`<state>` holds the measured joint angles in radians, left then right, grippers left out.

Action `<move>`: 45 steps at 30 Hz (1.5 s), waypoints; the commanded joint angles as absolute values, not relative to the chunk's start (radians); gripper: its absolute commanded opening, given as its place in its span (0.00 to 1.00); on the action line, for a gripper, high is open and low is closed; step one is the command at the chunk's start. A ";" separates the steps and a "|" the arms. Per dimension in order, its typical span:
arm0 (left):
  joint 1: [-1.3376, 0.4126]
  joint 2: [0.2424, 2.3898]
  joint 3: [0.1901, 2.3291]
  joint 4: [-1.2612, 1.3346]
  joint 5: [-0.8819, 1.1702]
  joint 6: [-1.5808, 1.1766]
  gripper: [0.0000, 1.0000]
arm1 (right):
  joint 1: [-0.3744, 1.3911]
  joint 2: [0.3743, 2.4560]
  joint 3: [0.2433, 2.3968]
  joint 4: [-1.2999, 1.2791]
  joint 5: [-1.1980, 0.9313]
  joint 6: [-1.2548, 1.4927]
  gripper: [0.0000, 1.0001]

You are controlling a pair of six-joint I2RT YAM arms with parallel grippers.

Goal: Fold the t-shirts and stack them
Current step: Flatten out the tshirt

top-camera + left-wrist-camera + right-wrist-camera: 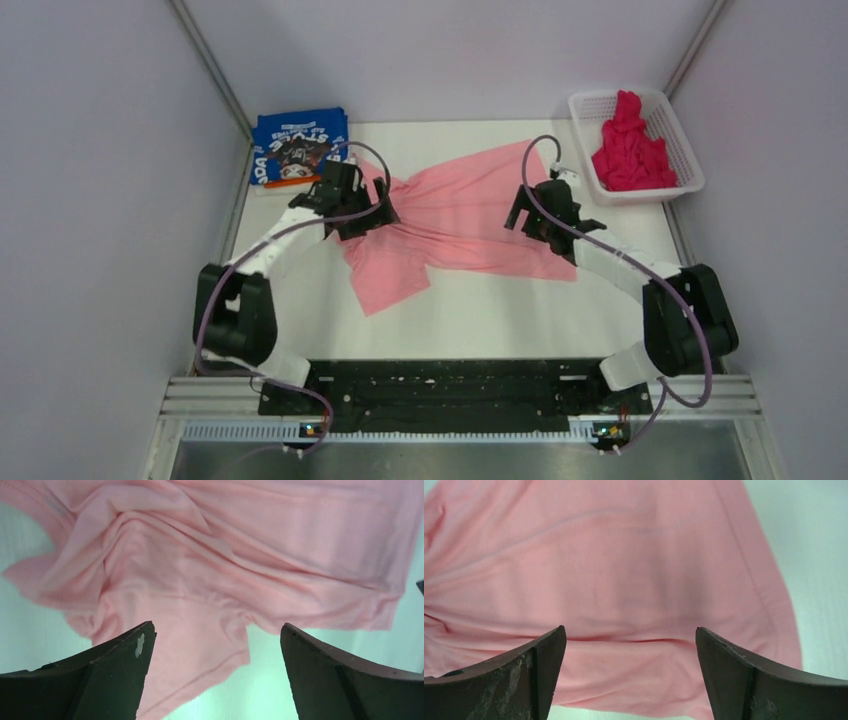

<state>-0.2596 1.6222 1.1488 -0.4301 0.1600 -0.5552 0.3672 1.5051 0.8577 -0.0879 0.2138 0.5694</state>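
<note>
Looking at the pink t-shirt [470, 215], you're seeing it lying crosswise, its long axis running from one gripper to the other. Your left gripper [215, 630] is hanging with its jaws wide apart, and the bunched, wrinkled end is sitting right ahead of and under them. Your right gripper [630, 632] is gaping too, holding nothing, over the smooth end, with the hem [769, 600] running off to the right of its jaws. I'm guessing the left arm is sitting nearer the part needing flattening first.
</note>
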 commanded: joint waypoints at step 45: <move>-0.544 1.479 0.778 -0.593 -0.175 -0.707 0.00 | 0.248 1.116 0.618 -0.344 0.391 0.767 0.98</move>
<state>-0.5365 1.4815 0.7940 -0.6357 -0.1364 -0.7048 0.2501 1.1538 0.6102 -0.2989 0.3668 0.7162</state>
